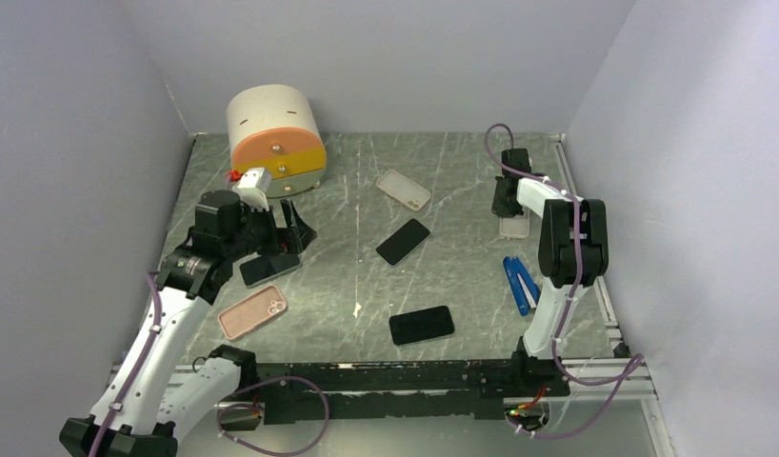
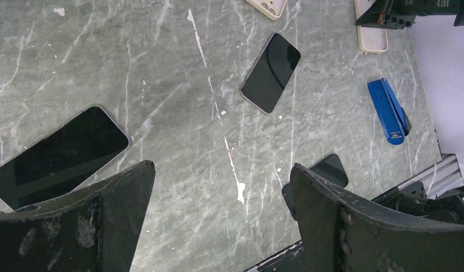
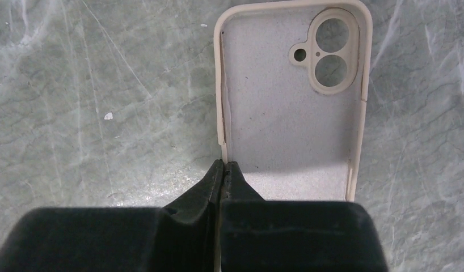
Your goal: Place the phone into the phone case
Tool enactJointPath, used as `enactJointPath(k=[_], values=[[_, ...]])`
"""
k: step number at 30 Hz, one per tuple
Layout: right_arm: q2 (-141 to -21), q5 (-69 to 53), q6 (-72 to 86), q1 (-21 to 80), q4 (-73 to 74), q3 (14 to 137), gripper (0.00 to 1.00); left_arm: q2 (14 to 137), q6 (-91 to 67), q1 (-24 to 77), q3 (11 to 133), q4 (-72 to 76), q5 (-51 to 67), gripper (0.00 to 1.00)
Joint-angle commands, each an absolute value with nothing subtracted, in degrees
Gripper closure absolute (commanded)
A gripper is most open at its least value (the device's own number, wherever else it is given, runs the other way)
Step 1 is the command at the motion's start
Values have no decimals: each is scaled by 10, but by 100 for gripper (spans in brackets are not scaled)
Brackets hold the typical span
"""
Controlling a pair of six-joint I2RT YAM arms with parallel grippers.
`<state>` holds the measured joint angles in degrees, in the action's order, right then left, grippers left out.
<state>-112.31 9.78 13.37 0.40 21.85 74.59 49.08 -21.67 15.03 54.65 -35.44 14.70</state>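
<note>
My right gripper (image 3: pixel 224 164) is shut on the left side wall of an empty cream phone case (image 3: pixel 286 102) that lies open side up at the far right of the table (image 1: pixel 515 227). My left gripper (image 2: pixel 224 187) is open and empty, hovering above the table just right of a black phone (image 2: pixel 54 156). That phone (image 1: pixel 269 268) lies face up near the left arm. A second black phone (image 1: pixel 403 241) lies mid-table and a third (image 1: pixel 421 325) lies near the front edge. A pink case (image 1: pixel 252 312) lies front left.
A beige case (image 1: pixel 403 188) lies at the back centre. A blue stapler-like tool (image 1: pixel 521 284) lies by the right arm. A cream-and-orange round box (image 1: pixel 274 138) stands at the back left. Walls close in the table on three sides.
</note>
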Motion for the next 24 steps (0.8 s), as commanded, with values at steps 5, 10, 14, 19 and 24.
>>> enactJointPath(k=[5, 10, 14, 19, 24], values=[[-1061, 78, 160, 25, 246, 733, 100, 481, -205, 149, 557, -355, 139, 6], [-1001, 55, 194, 63, 244, 678, 100, 478, -205, 149, 559, -360, 125, 6], [-956, 53, 220, 127, 245, 628, 100, 476, -206, 148, 561, -366, 102, 6], [-911, 59, 252, 224, 238, 581, 100, 475, -207, 149, 568, -382, 68, 6], [-887, 82, 297, 309, 244, 555, 100, 473, -207, 148, 569, -388, 50, 6]])
